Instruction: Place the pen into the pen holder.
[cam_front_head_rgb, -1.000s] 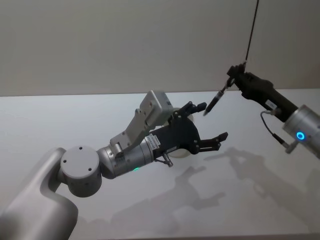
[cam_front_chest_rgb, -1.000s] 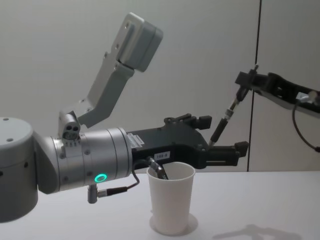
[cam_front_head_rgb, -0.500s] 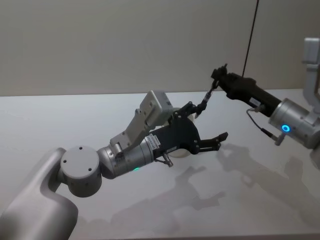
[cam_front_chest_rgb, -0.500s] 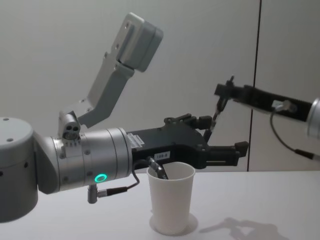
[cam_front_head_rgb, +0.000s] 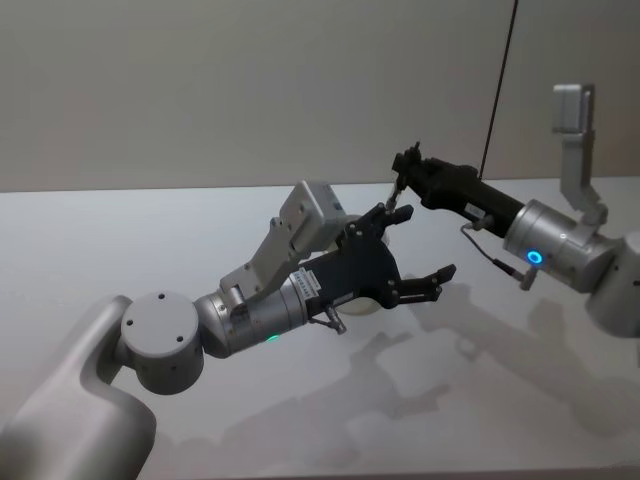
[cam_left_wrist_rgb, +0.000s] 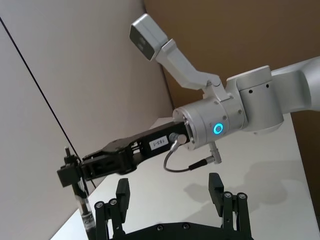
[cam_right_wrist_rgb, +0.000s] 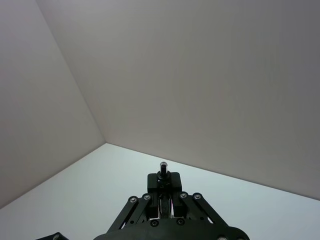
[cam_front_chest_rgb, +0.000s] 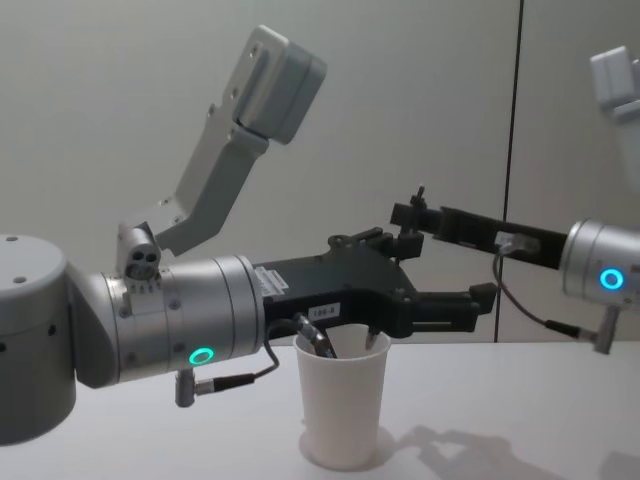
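Right claw clamped on my pen, holding it upright above the paper cup on the worktop, my left claw spread open, hovering level just over the cup's mouth

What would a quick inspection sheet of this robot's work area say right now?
Surface: white table, bare apart from shadows.
Job's things: pen holder upright; pen hangs nearly upright above it.
Clutter: nothing seen.
Grippers: right gripper shut on the pen; left gripper open, held level over the holder.
Cables: thin black cord down the wall; short looped lead on the right arm.
Surroundings: plain grey walls.
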